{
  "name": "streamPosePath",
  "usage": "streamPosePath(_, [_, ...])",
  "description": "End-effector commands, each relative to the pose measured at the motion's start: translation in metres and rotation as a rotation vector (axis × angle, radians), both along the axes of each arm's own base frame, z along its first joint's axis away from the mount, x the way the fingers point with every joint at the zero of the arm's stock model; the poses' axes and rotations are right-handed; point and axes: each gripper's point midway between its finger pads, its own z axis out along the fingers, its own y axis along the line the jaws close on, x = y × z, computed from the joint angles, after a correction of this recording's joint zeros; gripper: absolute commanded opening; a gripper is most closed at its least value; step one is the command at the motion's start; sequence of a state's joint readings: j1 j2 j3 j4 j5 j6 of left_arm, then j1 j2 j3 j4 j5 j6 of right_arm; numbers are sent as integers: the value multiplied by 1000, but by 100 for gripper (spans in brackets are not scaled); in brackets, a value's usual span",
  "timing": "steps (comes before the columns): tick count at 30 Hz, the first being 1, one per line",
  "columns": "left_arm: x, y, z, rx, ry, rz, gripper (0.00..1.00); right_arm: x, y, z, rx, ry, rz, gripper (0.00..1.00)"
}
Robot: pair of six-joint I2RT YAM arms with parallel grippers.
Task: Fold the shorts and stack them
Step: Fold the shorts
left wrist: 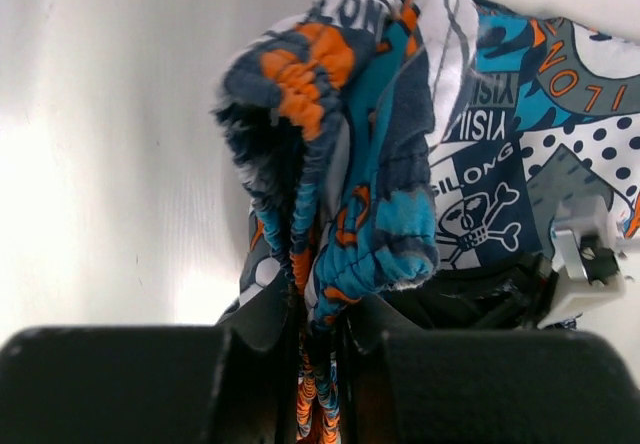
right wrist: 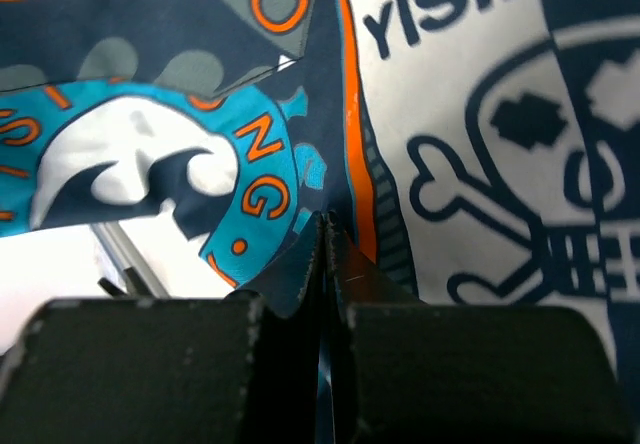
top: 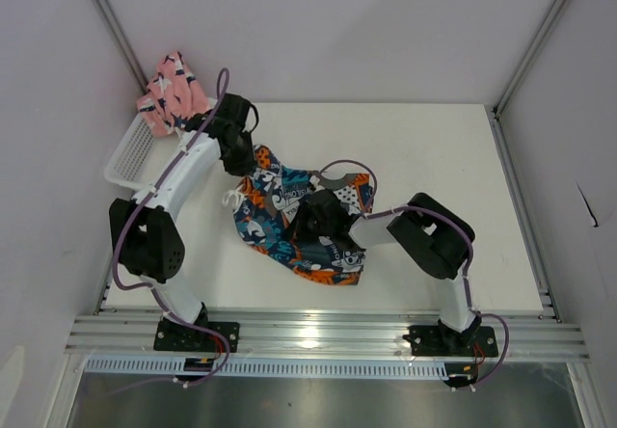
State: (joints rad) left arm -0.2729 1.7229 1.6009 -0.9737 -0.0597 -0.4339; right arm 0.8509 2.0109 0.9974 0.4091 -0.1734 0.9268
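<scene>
Left gripper (top: 243, 165), in the top view, stands just to the right of the far end of the white mesh basket (top: 130, 153) and points down onto the far left edge of the printed shorts (top: 289, 226). These shorts lie crumpled on the table (top: 434, 158), to the right of the basket and apart from it. Further to the right of the basket, the right gripper (top: 307, 218) is pressed down on the middle of the same shorts. The pink shorts (top: 172, 86) sit in a heap on the far end of the basket and hang partly over its rim. In the left wrist view, the left gripper (left wrist: 320, 314) has its jaws nearly together, and a bunched, gathered edge of the printed shorts (left wrist: 400, 144) is clamped between them; the cloth rises from the grip in a thick fold, and the bare table (left wrist: 110, 144) shows beside it. A light grey part at the edge of this view is too unclear for me to name. In the right wrist view, the right gripper (right wrist: 325, 234) has its jaws fully together, with a thin ridge of the printed shorts (right wrist: 480, 164) pinched at the tips; the cloth with its skull drawing and round logo fills almost all of this view.
</scene>
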Motion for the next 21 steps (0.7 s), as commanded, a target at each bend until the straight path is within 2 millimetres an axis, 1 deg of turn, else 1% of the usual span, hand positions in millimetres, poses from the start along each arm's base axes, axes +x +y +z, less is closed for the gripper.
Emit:
streamPosePath(1, [-15, -6, 10, 34, -8, -28, 0, -7, -4, -24, -47, 60, -6, 0])
streamPosePath(2, [-17, -7, 13, 34, -19, -27, 0, -5, -3, -17, -38, 52, -6, 0])
streamPosePath(4, [-23, -8, 11, 43, -15, -27, 0, 5, -2, -3, -19, 29, -8, 1])
streamPosePath(5, [-24, -8, 14, 49, -26, -24, 0, 11, -3, 9, -1, 14, -14, 2])
streamPosePath(7, [-26, -7, 16, 55, -33, -22, 0, 18, -2, 25, 23, -1, -12, 3])
streamPosePath(10, [-26, -3, 21, 69, -52, -13, 0, 32, -7, 50, 50, -29, -31, 4])
streamPosePath(12, [-26, -3, 23, 70, -59, -12, 0, 40, -11, 61, 60, -45, -38, 5])
streamPosePath(13, [-26, -3, 24, 70, -62, -14, 0, 50, -16, 66, 67, -52, -55, 5])
streamPosePath(15, [-25, -3, 24, 76, -65, -16, 0, 59, -19, 73, 78, -56, -64, 5])
streamPosePath(16, [-25, -3, 25, 78, -69, -16, 0, 69, -23, 78, 88, -67, -79, 5])
streamPosePath(18, [-24, -3, 26, 82, -71, -22, 0, 81, -26, 83, 91, -79, -90, 6])
streamPosePath(19, [-22, -3, 28, 84, -77, -21, 0, 93, -29, 86, 99, -87, -102, 6])
streamPosePath(21, [-22, -5, 27, 87, -76, -26, 0, 106, -31, 89, 111, -93, -117, 6])
